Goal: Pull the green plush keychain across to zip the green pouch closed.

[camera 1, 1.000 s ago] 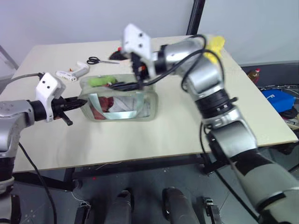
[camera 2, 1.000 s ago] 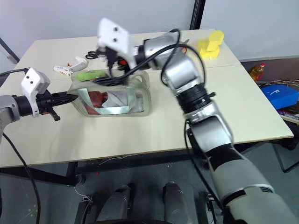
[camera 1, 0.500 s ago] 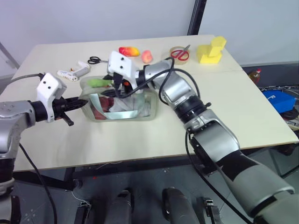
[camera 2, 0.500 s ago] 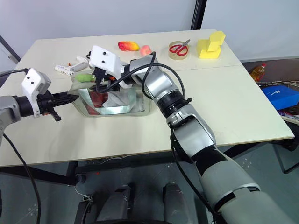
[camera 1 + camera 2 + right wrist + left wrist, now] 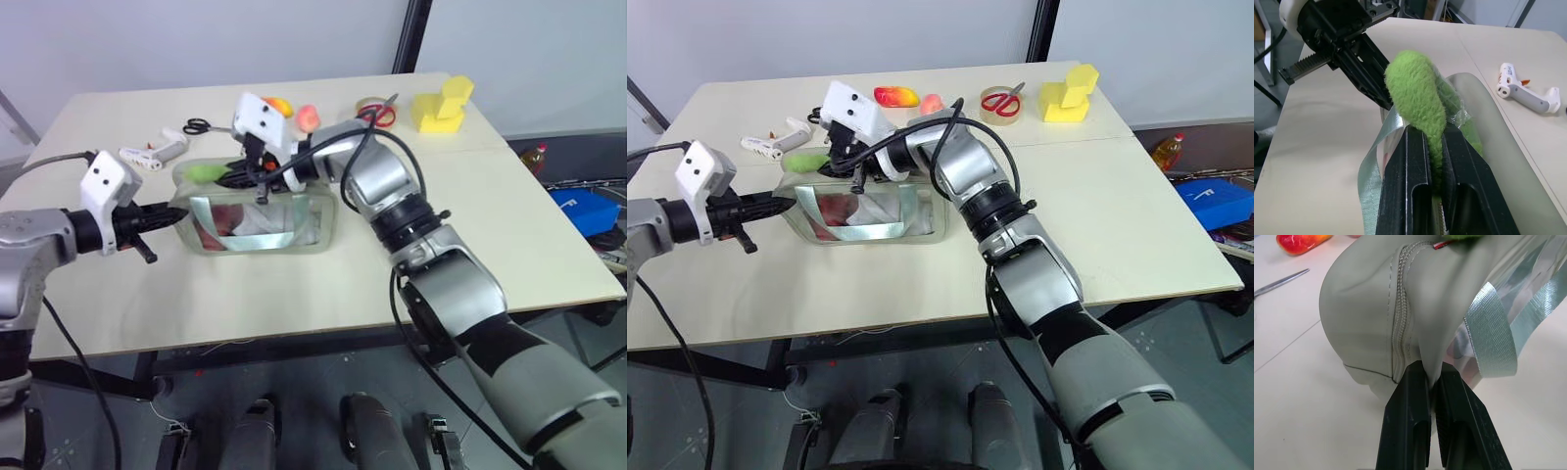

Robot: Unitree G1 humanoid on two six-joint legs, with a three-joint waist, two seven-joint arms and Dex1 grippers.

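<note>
I have the right gripper (image 5: 1435, 161) pinching the small lime-green fuzzy plush keychain (image 5: 1415, 100); the right wrist view shows the plush squeezed between both black fingers, its rounded end standing proud of the tips. The left gripper (image 5: 1432, 382) is pressed together on a fold of fabric at the left end of the pale sage-green soft pouch with the clear front window (image 5: 260, 211), just beside the zipper seam.

The pouch lies on the beige table (image 5: 490, 225), left of centre, long axis running left to right. The keychain sits on the pouch's top at its far left end, so the zipper track extends away from the right gripper toward the right. I judge that the coming move is a pull to the right along that long axis, with the left gripper acting as the anchor at the left end (the two grippers are near each other at this end, not touching).

The left wrist view shows the closed seam stitching curving round the pouch's end, which the head views do not resolve. The head views give the full pouch length and the objects beyond it: a white glue gun (image 5: 774, 145), black-handled scissors (image 5: 201, 126), a red-yellow toy fruit (image 5: 896, 96), red scissors on a tape roll (image 5: 1001, 102) and a yellow block (image 5: 1066, 93), all well clear of the pull path.
</note>
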